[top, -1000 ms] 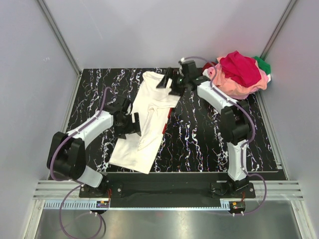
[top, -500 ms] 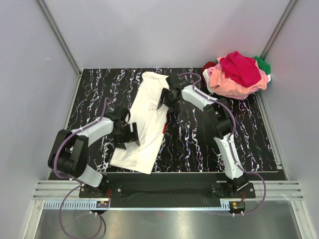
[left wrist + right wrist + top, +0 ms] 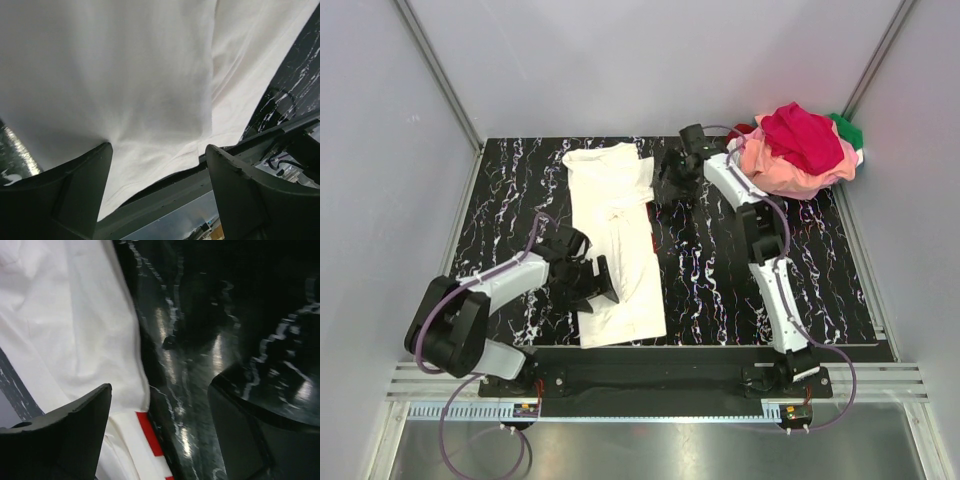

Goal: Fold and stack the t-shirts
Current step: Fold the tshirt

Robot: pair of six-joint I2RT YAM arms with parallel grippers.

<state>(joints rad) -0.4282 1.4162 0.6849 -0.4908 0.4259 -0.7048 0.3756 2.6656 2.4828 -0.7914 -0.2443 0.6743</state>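
T-shirt [image 3: 610,215] straighter than a second ago.

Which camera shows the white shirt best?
The top view: the whole white shirt lies spread on the table. The left wrist view shows only a close patch; the right wrist view only an edge with a red bit.

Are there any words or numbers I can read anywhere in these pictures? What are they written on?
No text can be read in any view.
white t-shirt: only a red patch peeks out at its edge in the right wrist view; no letters show on it.
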